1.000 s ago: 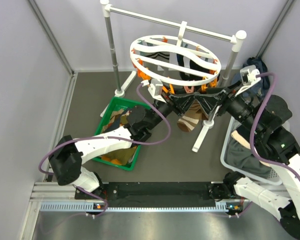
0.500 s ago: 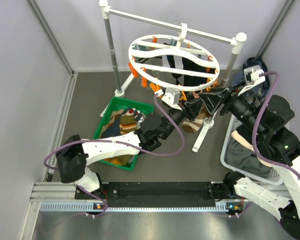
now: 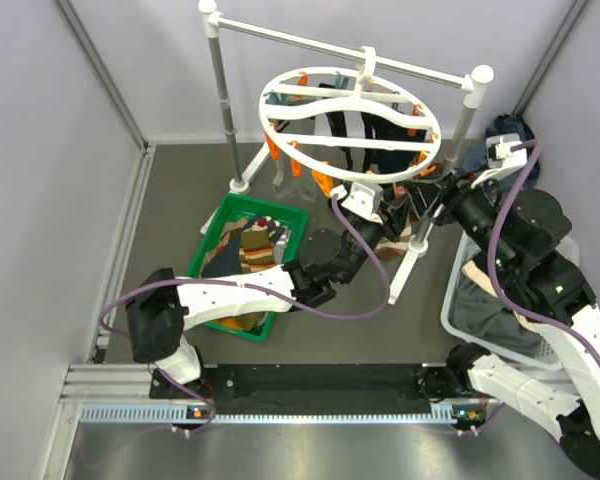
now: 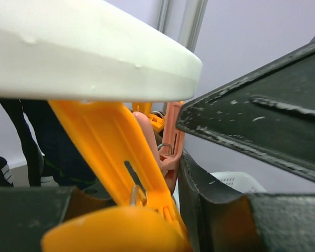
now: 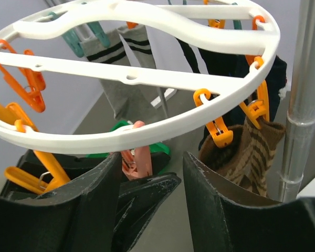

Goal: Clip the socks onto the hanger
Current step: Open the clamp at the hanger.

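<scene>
The white ring hanger (image 3: 266,100) hangs from the rail, its rim close over both wrist cameras (image 5: 147,134) (image 4: 84,58). My left gripper (image 3: 378,205) reaches up under the ring's near right side, shut on a salmon clip (image 5: 139,157) at its fingertips. My right gripper (image 5: 152,165) stands open just right of it, with nothing between its fingers. A brown patterned sock (image 5: 252,152) hangs from orange clips on the ring's right side. A grey banded sock (image 5: 121,68) and dark socks (image 5: 215,58) hang farther back. More socks (image 3: 255,245) lie in the green bin.
The green bin (image 3: 204,250) sits under my left arm. A white lattice basket (image 3: 452,300) with cloth stands at the right. The rail stand's poles (image 3: 220,100) (image 5: 304,105) flank the ring. A dark cloth bundle (image 3: 510,130) lies at the far right.
My left arm has swung right and forward under the ring. The ring has shifted. The brown sock now hangs farther right. My right gripper's jaws have narrowed.
</scene>
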You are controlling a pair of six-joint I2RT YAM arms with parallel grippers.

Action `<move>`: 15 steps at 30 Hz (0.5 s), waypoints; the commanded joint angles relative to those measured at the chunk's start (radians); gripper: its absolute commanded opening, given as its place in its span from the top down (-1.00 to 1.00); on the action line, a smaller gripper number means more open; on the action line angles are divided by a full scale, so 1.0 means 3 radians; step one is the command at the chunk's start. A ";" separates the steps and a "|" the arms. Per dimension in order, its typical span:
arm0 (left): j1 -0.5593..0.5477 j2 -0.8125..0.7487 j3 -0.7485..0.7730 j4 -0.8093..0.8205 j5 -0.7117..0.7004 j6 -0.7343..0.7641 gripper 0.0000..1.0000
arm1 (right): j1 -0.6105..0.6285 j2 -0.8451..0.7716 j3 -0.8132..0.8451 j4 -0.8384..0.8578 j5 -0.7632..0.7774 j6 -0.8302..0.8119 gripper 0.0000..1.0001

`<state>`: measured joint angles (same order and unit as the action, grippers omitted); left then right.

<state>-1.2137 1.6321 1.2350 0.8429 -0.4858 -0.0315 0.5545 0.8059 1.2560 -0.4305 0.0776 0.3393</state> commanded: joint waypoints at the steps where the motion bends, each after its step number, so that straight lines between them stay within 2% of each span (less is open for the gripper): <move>1: -0.0076 0.0041 0.0137 -0.0069 0.0009 0.0182 0.53 | -0.0007 0.0003 -0.0065 0.0259 0.0130 0.0019 0.02; 10: -0.0117 0.0097 0.0189 -0.0105 0.0009 0.0238 0.53 | -0.0002 0.0029 -0.0137 0.0433 0.0109 0.0086 0.10; 13: -0.0127 0.0107 0.0199 -0.0120 0.0019 0.0243 0.53 | -0.0002 0.0024 -0.0142 0.0494 0.0140 0.0096 0.20; 15: -0.0127 0.0092 0.0173 -0.0125 0.0095 0.0243 0.47 | -0.0002 0.0034 -0.0127 0.0499 0.0150 0.0101 0.37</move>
<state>-1.2297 1.6459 1.2633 0.8341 -0.4992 0.0227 0.5545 0.8200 1.2114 -0.3653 0.1009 0.3527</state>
